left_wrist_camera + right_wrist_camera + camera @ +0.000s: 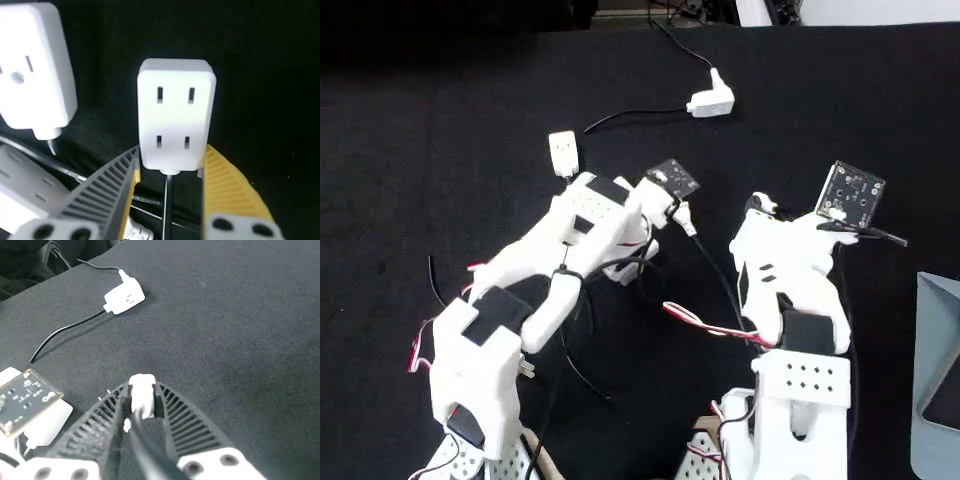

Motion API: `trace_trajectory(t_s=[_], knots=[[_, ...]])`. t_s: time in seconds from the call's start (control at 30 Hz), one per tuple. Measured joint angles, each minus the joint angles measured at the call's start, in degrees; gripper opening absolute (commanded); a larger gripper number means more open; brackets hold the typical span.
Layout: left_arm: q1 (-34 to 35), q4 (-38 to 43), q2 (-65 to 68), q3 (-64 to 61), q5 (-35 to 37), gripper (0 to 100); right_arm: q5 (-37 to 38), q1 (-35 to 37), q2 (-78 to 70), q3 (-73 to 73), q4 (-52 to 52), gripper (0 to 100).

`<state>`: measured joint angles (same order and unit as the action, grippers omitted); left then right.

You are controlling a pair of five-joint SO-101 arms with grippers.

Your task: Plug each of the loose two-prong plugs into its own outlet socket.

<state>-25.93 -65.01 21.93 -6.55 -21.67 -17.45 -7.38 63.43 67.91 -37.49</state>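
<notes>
Black cloth table (440,120) under everything. The landmark is the far socket block (712,100) (125,297), white and flat on the cloth at the table's far side. A thin black cord (630,118) runs off it.

Left arm (570,240), white, ends short of the far socket block, on its left-arm side. Right arm (785,270), white, stands nearer the robot than the far socket block and well apart from it. Grey bin (928,320) is at the table edge, well apart from the far socket block, on its right-arm side and much nearer the robot.

Near socket block (563,153) (176,112), white, sits at the left arm's tip. It is well apart from the far socket block, on its left-arm side and much closer to the robot. Two pairs of slots face the wrist camera.

Left gripper (171,160) is clamped on the cord end of the near socket block. The grey finger (105,190) is on one side and the yellow finger (227,185) on the other. The block's dark cord drops between them.

Two more white blocks sit close by it, a second block (35,65) and a third block (25,195). Their place relative to the far socket block is unclear.

Right gripper (142,389) has its black fingers closed on a small white plug (142,399). It is off the cloth, nearer the robot than the far socket block and well apart from it. The plug's black cord (145,450) trails back between the fingers.
</notes>
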Motion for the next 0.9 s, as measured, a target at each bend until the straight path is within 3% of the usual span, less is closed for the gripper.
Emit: trace_trajectory(t_s=[0.27,0.5,0.77,0.9], knots=[[-1.3,0.1,-9.9,-11.8,0.1,19,0.0,0.0,0.0,0.0,0.0,1.3],[-1.7,4.6,-22.3,-24.5,0.0,28,0.0,0.0,0.0,0.0,0.0,1.3],[3.3,4.3,-27.5,-26.2,0.0,28,3.3,0.4,0.0,0.0,-1.2,1.3],[3.2,-1.1,-32.5,-26.2,0.3,28,6.0,3.8,0.0,-2.3,-6.4,1.3]])
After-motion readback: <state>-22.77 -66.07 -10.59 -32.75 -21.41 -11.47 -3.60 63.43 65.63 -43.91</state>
